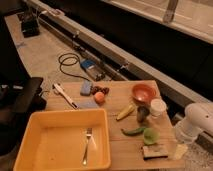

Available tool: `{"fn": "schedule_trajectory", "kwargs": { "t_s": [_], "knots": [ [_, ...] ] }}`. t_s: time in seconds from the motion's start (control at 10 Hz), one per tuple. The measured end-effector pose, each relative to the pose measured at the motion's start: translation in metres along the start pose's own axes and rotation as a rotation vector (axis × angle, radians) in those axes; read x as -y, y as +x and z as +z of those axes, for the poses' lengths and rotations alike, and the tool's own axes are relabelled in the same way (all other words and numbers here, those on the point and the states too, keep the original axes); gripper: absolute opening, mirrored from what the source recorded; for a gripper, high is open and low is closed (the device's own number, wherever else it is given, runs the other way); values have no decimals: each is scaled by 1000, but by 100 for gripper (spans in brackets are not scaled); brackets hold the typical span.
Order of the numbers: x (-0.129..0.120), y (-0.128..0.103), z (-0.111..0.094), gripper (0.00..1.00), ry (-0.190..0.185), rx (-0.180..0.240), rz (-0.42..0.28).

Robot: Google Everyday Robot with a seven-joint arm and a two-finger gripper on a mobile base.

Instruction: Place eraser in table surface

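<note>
Wooden table surface (123,151) bears eraser (154,151); claw (180,150) beside it.

The light wooden tabletop (120,92) carries a yellow tray (30,146) at its front left. Behind the tray lie a white-handled tool (65,95), a blue pad (86,88) and an orange fruit (99,97). To the right stand an orange bowl (143,92), a white cup (158,107) and a dark cup (142,114). A green cup stands near the front, with the eraser (154,151) flat just before it. The end effector (180,149) hangs off the right front corner.
</note>
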Motion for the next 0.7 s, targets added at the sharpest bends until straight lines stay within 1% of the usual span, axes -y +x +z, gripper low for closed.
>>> {"fn": "schedule_trajectory", "kwargs": {
  "t_s": [0.4, 0.7],
  "knots": [
    [-20, -10, 18, 80, -58, 35, -17],
    [-28, -22, 27, 80, -83, 74, -29]
  ]
}}
